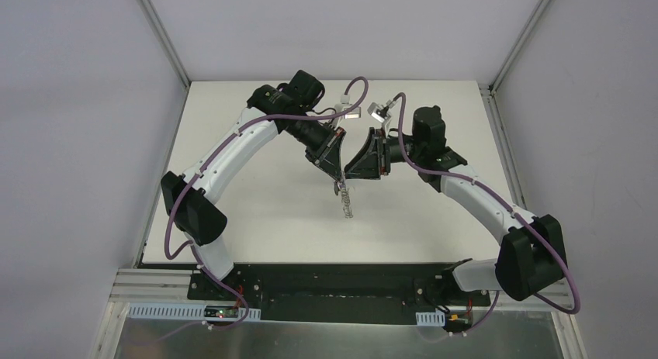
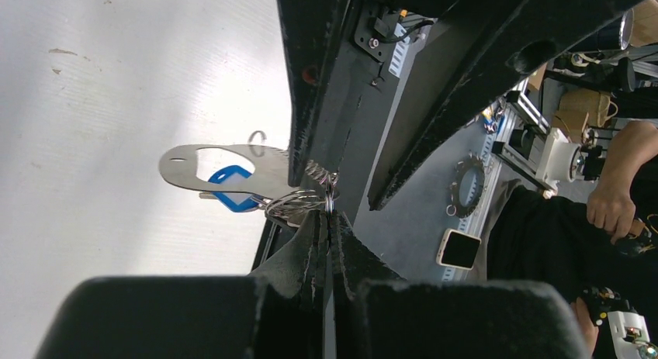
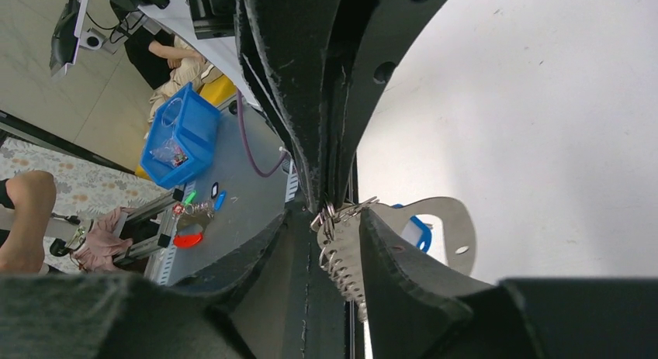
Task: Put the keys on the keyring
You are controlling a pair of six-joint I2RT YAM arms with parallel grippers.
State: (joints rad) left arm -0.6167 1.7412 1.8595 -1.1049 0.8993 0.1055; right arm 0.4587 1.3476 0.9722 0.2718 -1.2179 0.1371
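Note:
The keyring [image 1: 345, 201], a pale silvery plate with an oval hole and a row of small wire clips, hangs over the middle of the table [image 1: 256, 212] between both grippers. My left gripper [image 1: 335, 173] is shut on a wire ring at the top of the keyring [image 2: 233, 167], its fingertips [image 2: 320, 233] pressed together. My right gripper [image 3: 330, 219] is open, and the clip row of the keyring [image 3: 341, 258] lies between its parted fingers, against the right one. A key's blue tag [image 2: 229, 190] shows through the plate's hole, as does the blue tag [image 3: 417, 232] in the right wrist view. No black-headed key is in view.
Both arms arch inward from the near corners and meet at mid table. Past the table edge the wrist views show a blue bin [image 3: 178, 138], a phone [image 2: 459, 248], another keyring with a red tag [image 3: 190, 231] and a person's hand [image 2: 613, 208].

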